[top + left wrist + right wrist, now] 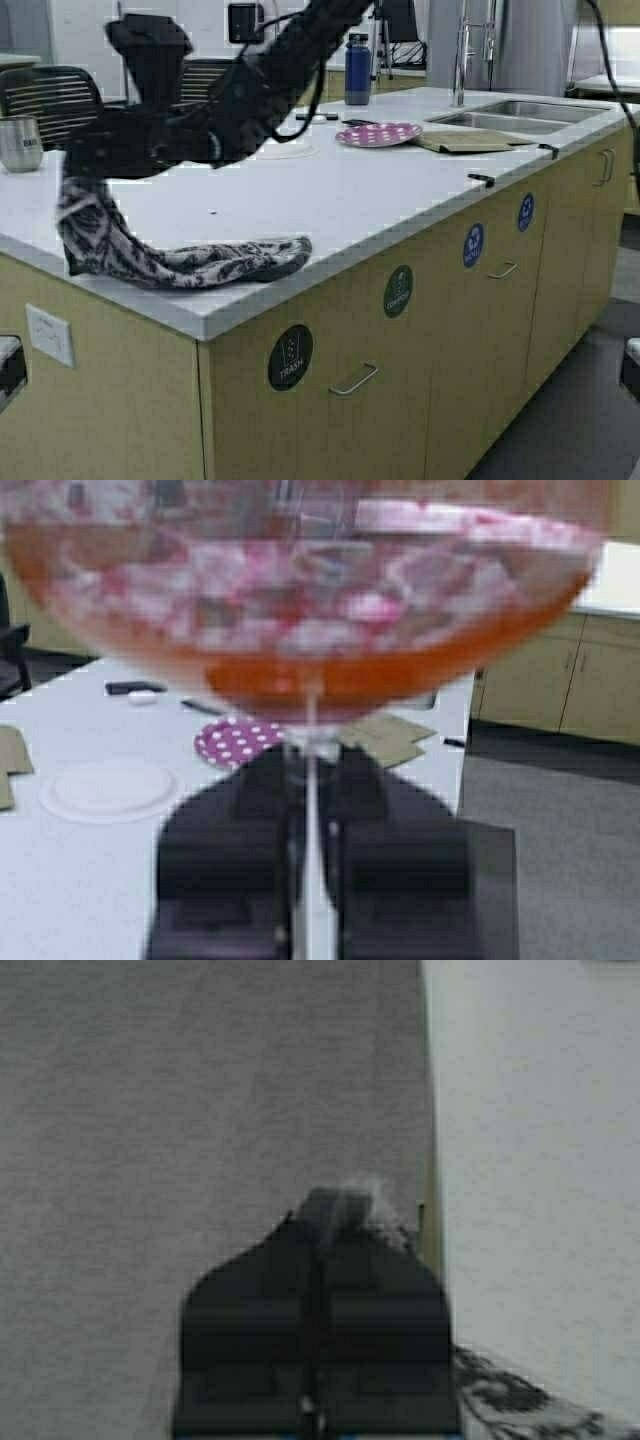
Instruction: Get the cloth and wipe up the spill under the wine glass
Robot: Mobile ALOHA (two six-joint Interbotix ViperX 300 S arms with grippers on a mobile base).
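The cloth (180,262), white-grey with a dark leaf print, hangs from my right gripper (80,165) at the counter's left end and trails along the front edge of the white counter (380,210). In the right wrist view the gripper (338,1205) is shut on a pinch of the cloth, and more of it (515,1400) shows beside it, over the counter edge and the grey floor. My left gripper (310,765) is shut on the stem of the wine glass (300,610), whose bowl holds pink-red liquid. The glass is held off the counter. It is hidden in the high view.
A steel cup (20,143) stands at the far left. A blue bottle (357,70), a pink dotted plate (378,134), flat cardboard (465,142) and a sink (510,115) lie at the back right. Chairs (50,95) stand behind the counter.
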